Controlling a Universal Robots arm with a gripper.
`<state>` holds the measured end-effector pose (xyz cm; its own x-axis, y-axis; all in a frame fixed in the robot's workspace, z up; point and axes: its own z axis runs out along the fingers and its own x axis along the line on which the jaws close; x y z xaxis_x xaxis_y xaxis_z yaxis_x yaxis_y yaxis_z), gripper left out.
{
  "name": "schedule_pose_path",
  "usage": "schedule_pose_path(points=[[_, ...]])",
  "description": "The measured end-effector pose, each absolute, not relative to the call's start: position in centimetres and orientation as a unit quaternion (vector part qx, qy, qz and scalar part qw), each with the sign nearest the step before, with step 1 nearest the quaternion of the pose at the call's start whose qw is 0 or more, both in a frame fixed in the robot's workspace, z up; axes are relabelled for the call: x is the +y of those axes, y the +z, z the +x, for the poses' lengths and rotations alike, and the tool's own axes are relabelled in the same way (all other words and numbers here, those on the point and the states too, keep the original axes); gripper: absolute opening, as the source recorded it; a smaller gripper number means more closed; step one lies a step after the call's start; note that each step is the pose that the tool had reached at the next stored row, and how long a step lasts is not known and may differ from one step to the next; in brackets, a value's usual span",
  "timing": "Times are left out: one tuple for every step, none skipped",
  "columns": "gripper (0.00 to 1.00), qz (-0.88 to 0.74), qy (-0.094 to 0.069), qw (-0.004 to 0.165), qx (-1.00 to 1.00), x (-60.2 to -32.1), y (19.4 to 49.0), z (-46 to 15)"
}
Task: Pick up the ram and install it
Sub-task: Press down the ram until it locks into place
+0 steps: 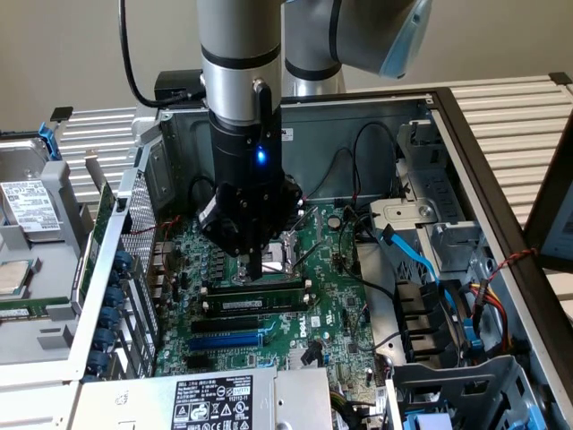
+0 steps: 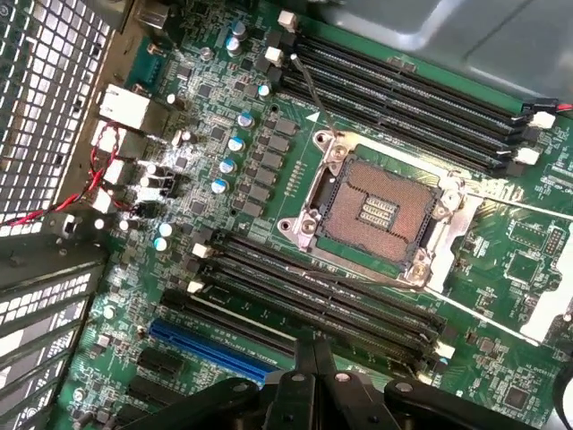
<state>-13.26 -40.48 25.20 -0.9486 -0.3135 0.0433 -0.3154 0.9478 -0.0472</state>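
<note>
The ram [image 1: 269,303], a long green stick with a white label, stands on edge in a black slot of the motherboard [image 1: 331,296], just in front of the CPU socket. My gripper [image 1: 255,271] points straight down over the middle of the stick. Its fingers are shut together with nothing between them, and the tips sit at or just above the stick's top edge. In the wrist view the gripper [image 2: 313,354] shows its fingers closed, right over the row of long black slots [image 2: 322,296].
The open CPU socket [image 1: 291,246] [image 2: 380,210] lies just behind the slots. A blue slot [image 1: 224,340] [image 2: 210,349] runs nearer the front. Cables and a drive cage [image 1: 421,260] crowd the exterior view's right; a perforated metal wall [image 1: 134,233] stands on its left.
</note>
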Motion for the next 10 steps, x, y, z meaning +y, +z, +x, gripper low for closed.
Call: schedule_pose_path(points=[[0.11, 0.133, 0.031, 0.017, -0.990, -40.47, 25.19, -13.26], [0.11, 0.108, 0.034, 0.015, -0.993, -40.47, 25.19, -13.26], [0.11, 0.104, 0.034, 0.015, -0.994, -40.47, 25.19, -13.26], [0.11, 0.100, 0.034, 0.014, -0.994, -40.47, 25.20, -13.26], [0.11, 0.096, 0.035, 0.014, -0.995, -40.47, 25.19, -13.26], [0.11, 0.092, 0.035, 0.014, -0.995, -40.47, 25.19, -13.26], [0.11, 0.087, 0.035, 0.014, -0.995, -40.47, 25.20, -13.26], [0.11, 0.083, 0.035, 0.013, -0.996, -40.47, 25.20, -13.26], [0.11, 0.079, 0.035, 0.013, -0.996, -40.47, 25.20, -13.26], [0.11, 0.075, 0.035, 0.013, -0.996, -40.47, 25.19, -13.26]])
